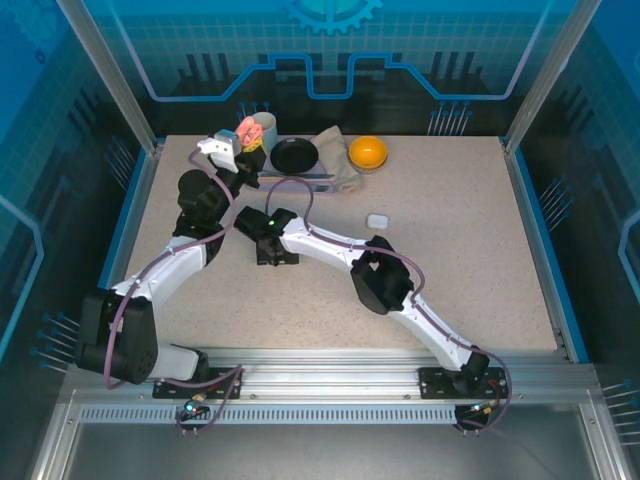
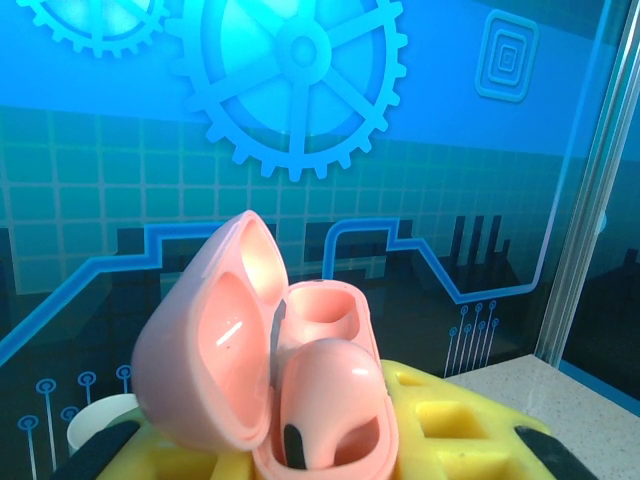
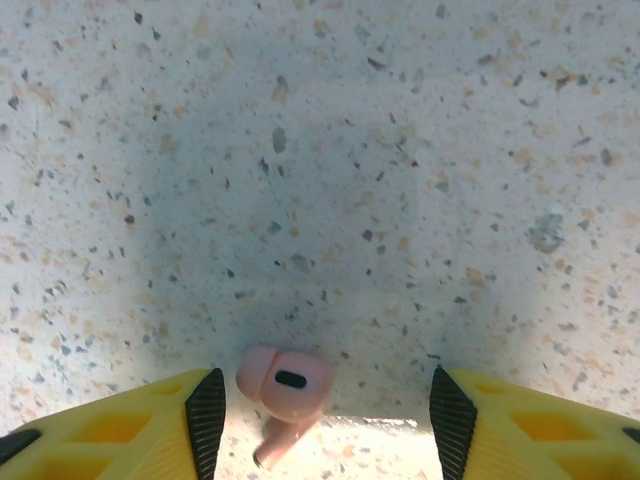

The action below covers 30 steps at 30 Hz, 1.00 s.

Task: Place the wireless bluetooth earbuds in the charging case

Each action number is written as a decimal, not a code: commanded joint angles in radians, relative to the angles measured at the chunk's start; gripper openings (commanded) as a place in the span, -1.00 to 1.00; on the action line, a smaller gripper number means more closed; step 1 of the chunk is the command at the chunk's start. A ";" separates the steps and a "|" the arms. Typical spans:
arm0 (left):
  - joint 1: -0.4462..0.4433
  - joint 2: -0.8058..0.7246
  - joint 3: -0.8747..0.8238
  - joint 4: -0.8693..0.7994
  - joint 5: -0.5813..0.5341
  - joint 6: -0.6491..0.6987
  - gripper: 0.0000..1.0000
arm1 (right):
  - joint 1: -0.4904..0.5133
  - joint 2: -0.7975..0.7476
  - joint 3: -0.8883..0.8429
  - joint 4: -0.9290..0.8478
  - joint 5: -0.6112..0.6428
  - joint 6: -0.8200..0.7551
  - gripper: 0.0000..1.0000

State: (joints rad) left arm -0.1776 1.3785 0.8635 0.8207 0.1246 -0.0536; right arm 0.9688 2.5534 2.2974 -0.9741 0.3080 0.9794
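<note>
Speckled beige desk (image 1: 450,280) inside a blue-walled enclosure (image 1: 330,40) printed with gear and circuit motifs.

Left arm (image 1: 170,265): runs from the near left corner toward the far left corner of the desk. Right arm (image 1: 400,295): runs from the near edge, right of centre, across to a spot left of the desk's middle.

Along the far edge, left to right: white cup (image 1: 264,127), black dish (image 1: 295,155), grey cloth (image 1: 338,170), orange round object (image 1: 367,152). A small white case (image 1: 377,220) lies alone, nearer the middle of the desk and well apart from both grippers.

Left gripper (image 2: 325,455): yellow fingers clamped on the salmon-pink charging case (image 2: 200,370), held near the far left corner just beside the cup. The case's lid is swung open to the left. One pink seated earbud (image 2: 330,395) sits in the near well; the far well (image 2: 322,312) shows its bare pink floor.

Right gripper (image 3: 328,420): pointed down at the desk, jaws apart. A pink loose earbud (image 3: 285,383) lies on the desk surface between the black pads, nearer the left-hand pad (image 3: 207,415) in the wrist view, with a visible gap to each pad.
</note>
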 commanded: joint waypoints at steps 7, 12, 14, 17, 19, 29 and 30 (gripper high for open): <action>0.020 0.004 -0.006 0.064 0.015 -0.019 -1.00 | 0.012 0.112 0.142 -0.091 0.035 0.060 0.02; 0.020 0.009 -0.008 0.064 0.020 -0.024 -1.00 | 0.012 0.107 0.140 -0.106 0.048 0.064 -0.13; 0.020 0.011 -0.006 0.063 0.020 -0.028 -1.00 | 0.014 0.096 0.127 -0.112 0.059 0.065 -0.17; 0.020 0.015 -0.004 0.062 0.030 -0.034 -1.00 | 0.013 0.056 0.078 -0.099 0.079 0.066 -0.25; 0.020 0.017 -0.004 0.063 0.032 -0.037 -1.00 | 0.011 0.025 0.034 -0.079 0.090 0.064 -0.32; 0.020 0.021 -0.003 0.051 0.046 -0.049 -1.00 | -0.011 -0.095 -0.144 -0.012 0.104 0.039 -0.47; 0.020 0.019 -0.004 0.049 0.049 -0.048 -1.00 | -0.014 -0.111 -0.167 -0.002 0.101 0.027 -0.47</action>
State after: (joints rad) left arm -0.1719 1.3945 0.8631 0.8425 0.1513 -0.0811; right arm 0.9665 2.4962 2.1860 -0.9627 0.3866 1.0252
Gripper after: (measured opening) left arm 0.236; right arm 0.270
